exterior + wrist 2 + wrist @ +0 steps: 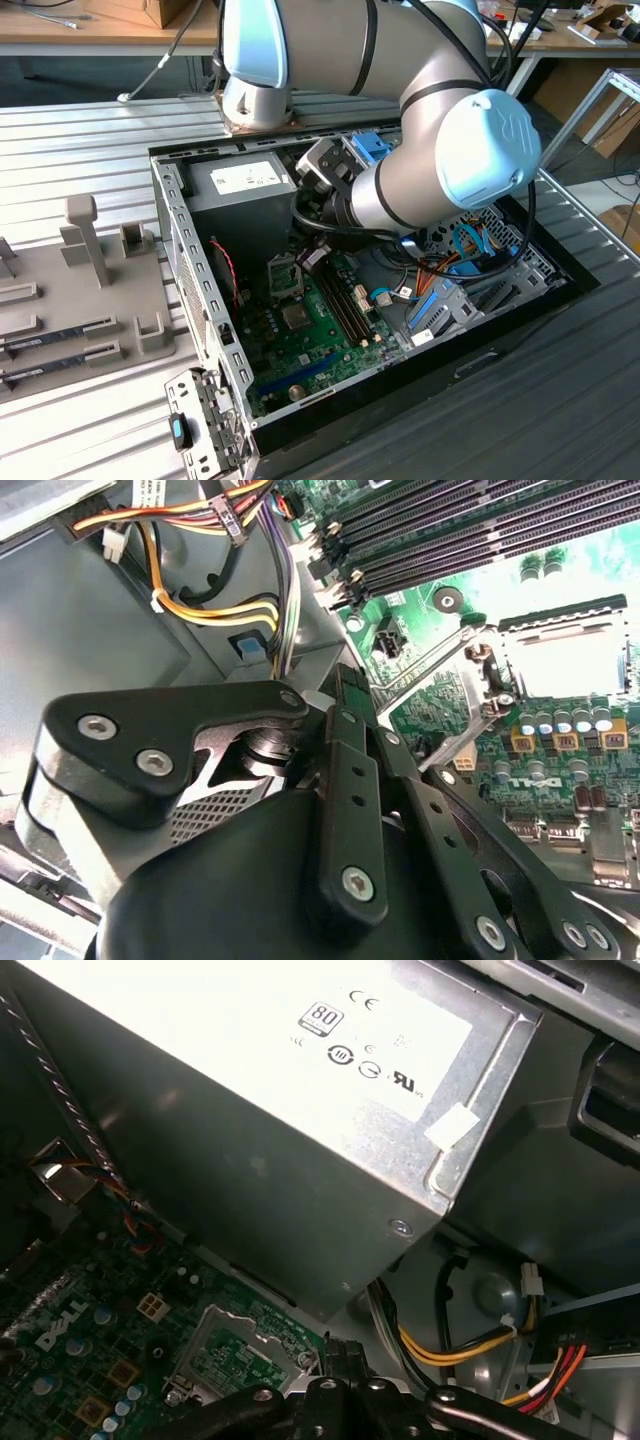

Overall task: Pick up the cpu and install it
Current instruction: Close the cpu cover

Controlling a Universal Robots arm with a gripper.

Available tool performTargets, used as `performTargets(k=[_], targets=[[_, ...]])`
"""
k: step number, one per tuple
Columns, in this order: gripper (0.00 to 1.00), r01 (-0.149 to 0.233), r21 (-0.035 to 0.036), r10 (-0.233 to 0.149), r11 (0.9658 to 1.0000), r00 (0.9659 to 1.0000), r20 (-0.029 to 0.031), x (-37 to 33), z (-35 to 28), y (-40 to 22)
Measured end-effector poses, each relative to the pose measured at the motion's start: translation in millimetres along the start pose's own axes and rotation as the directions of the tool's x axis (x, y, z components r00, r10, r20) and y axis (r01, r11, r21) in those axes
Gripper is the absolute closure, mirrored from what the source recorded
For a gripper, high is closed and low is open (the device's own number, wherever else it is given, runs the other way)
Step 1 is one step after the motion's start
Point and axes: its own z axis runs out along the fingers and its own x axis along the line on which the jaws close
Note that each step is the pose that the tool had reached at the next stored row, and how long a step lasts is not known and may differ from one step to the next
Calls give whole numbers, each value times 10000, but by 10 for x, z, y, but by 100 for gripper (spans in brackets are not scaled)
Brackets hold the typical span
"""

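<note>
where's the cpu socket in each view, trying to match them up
Exterior view: cpu socket on the green motherboard, between the grey power supply and the dark square chip.
Second wrist view: cpu socket beside the memory slots.
First wrist view: cpu socket close to the power supply's corner.
Shared landmark: the green motherboard.

Seeing a green motherboard (322,335), a dull grey power-supply box (280,1160) with a white label (250,178), plus yellow, orange, red and black wires (450,1345). Matte black gripper (345,1360), silver arm (400,190) with pale blue caps (490,150), blue cables (470,245), black case (420,390), ribbed grey table (100,130), light grey fixture tray (90,300).
</note>
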Motion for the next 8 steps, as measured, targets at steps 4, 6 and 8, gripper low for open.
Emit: performTargets(k=[4,6,8], targets=[[89,137,-60,-137,9999,9999,-39,-1,-7,3],[89,208,-86,-208,9997,9998,-65,-1,-10,3],[89,296,-136,-297,9995,9995,-81,1,-12,2]])
